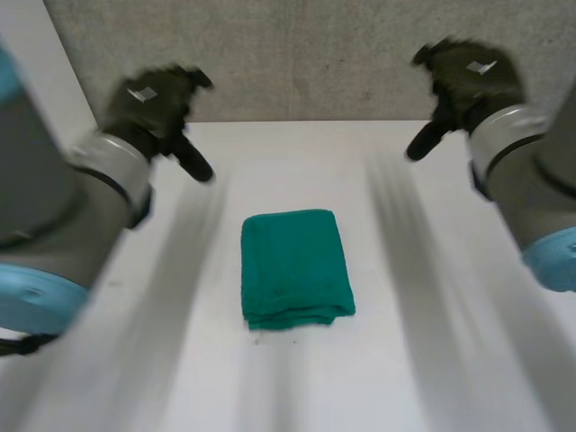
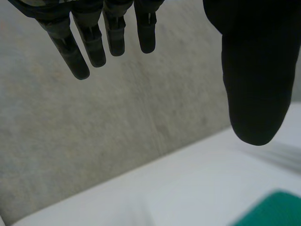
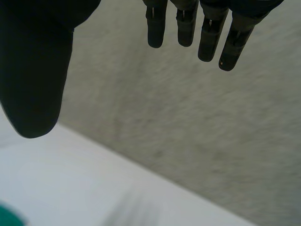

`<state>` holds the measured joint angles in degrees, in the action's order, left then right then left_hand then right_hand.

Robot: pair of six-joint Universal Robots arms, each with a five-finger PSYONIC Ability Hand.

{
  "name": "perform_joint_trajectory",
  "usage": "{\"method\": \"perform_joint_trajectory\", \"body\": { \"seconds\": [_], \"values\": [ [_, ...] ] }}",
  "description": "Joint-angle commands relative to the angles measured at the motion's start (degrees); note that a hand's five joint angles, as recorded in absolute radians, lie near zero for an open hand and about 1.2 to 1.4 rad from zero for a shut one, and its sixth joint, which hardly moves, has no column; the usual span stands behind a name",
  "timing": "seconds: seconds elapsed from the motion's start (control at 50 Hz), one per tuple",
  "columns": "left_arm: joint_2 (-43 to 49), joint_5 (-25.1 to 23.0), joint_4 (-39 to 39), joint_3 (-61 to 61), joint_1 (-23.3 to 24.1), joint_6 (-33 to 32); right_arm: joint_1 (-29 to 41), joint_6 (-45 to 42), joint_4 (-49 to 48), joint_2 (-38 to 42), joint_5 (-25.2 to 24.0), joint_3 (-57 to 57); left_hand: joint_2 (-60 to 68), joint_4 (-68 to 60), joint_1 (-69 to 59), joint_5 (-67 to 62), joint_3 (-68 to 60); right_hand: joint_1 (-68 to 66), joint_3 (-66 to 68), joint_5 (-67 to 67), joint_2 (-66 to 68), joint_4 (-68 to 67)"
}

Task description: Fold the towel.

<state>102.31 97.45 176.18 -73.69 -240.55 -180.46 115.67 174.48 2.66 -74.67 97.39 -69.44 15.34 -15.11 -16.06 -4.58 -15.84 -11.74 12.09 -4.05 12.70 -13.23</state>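
Both arms, the left arm and the right arm, are sitting closest to the head camera, flanking the white table. The green towel is lying at the table's centre as a compact, thick rectangle, its layered edges showing at the 6 o'clock end and its long sides running from 12 to 6.

The left hand is hovering above the table at about 10 o'clock from the towel, in front of the grey wall. Its fingers are hanging straight and apart from the thumb, holding nothing. The right hand is hovering at about 2 o'clock, its fingers likewise straight and spread away from the thumb, empty. Neither hand is touching the cloth.

Judging by its shape, the towel is looking folded already. If one more fold is wanted, each hand should be coming down on its own corner at the 6 o'clock end, pinching all layers together and carrying them evenly toward 12 o'clock so that the edges are meeting squarely. Otherwise, keeping both hands high and clear is avoiding any snag.

Counting: one towel, one table, two arms, two hands.
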Motion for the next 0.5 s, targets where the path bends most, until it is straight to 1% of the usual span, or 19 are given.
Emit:
{"method": "perform_joint_trajectory", "body": {
  "seconds": [0.02,0.08,0.16,0.26,0.5],
  "values": [
    [-5.6,-8.3,-8.1,0.2,-7.0,5.6,-4.0,-0.1,3.6,-5.0,-1.4,-1.7,1.1,-1.3,-0.4,-1.9,-0.6,1.7,-2.1,4.0,-2.7,3.2],
    [-6.3,-8.4,-8.3,0.0,-7.5,6.0,-5.5,0.0,5.2,-6.1,-4.4,-1.9,0.6,-0.8,0.1,-1.4,-0.1,1.7,-2.1,4.0,-2.7,3.2],
    [-7.2,-8.3,-8.3,-0.9,-7.2,6.0,-5.9,-0.1,5.3,-7.1,-6.5,-2.8,-0.6,0.3,1.3,-0.2,1.1,1.7,-2.1,4.0,-2.7,3.2],
    [-7.5,-8.2,-8.2,-1.6,-6.9,6.0,-6.0,-0.5,4.3,-8.6,-7.0,-5.1,-1.6,1.4,2.3,0.8,2.1,1.7,-2.1,4.0,-2.7,3.2],
    [-8.6,-8.1,-6.8,-4.0,-6.4,6.0,-5.5,-0.4,3.1,-8.0,-7.5,-6.7,-4.0,3.7,4.7,3.2,4.5,1.7,-2.1,4.0,-2.7,3.2]
  ]
}}
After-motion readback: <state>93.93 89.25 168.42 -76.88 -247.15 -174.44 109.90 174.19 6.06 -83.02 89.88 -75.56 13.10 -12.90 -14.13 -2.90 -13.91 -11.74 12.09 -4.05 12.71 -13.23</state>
